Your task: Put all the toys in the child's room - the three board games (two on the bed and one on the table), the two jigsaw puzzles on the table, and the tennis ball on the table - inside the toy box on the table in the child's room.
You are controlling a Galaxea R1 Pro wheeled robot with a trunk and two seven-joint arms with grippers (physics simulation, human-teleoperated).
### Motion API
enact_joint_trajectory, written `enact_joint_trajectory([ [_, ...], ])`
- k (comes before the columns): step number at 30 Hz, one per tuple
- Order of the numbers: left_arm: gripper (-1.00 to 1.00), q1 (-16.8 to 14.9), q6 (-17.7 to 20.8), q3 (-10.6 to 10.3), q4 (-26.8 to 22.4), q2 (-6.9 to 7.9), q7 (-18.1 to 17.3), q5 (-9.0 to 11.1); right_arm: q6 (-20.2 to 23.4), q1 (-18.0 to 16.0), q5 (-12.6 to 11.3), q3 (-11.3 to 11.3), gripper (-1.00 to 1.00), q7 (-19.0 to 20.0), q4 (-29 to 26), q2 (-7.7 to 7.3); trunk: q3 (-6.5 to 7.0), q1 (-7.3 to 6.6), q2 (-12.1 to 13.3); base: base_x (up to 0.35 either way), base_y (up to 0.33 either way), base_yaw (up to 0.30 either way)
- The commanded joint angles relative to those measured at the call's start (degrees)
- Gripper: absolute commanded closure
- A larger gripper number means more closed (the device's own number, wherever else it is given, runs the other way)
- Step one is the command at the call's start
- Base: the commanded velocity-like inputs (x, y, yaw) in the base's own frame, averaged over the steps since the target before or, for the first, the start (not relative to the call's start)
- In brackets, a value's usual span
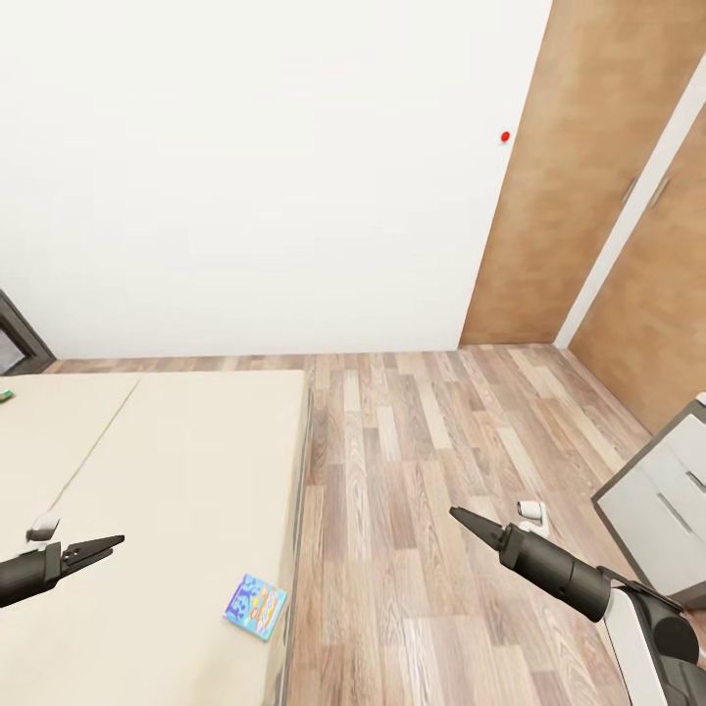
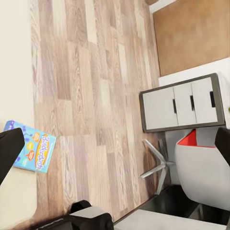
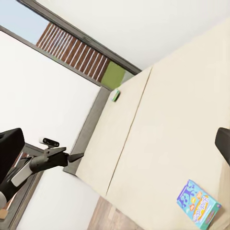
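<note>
A blue board game box (image 1: 254, 606) lies flat on the cream bed (image 1: 176, 471), close to the bed's near right edge; it also shows as the blue box (image 2: 31, 152) and the blue box (image 3: 198, 202) in the wrist views. A small green box (image 1: 6, 395) rests at the bed's far left, seen as the green box (image 3: 115, 95) near the window. My left gripper (image 1: 108, 545) hovers over the bed, left of the blue box, open and holding nothing. My right gripper (image 1: 461, 515) is over the wooden floor, right of the bed, open and holding nothing. The table is partly in view at the right; the toy box is out of view.
A grey drawer cabinet (image 1: 655, 500) stands at the right, the same drawer cabinet (image 2: 182, 103) beside a white and red chair (image 2: 201, 167). Brown wardrobe doors (image 1: 588, 196) line the far right wall. Wooden floor (image 1: 422, 490) runs between the bed and the cabinet.
</note>
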Motion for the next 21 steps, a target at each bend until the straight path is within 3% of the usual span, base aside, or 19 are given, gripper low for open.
enact_joint_trajectory([
  [1, -1.00, 0.0, 0.6, 0.0, 0.0, 0.01, -0.2, 0.0, 0.3, 0.0, -0.1, 0.0, -1.00, 0.1, 0.0, 0.00, 0.00, 0.03, -0.1, 0.000, 0.000, 0.000],
  [21, -1.00, -0.1, 0.6, 0.1, 0.0, 0.01, -0.3, 0.0, 0.3, 0.0, -0.1, 0.0, -1.00, 0.0, 0.0, 0.00, 1.91, 0.03, -0.1, 0.000, 0.000, 0.002],
])
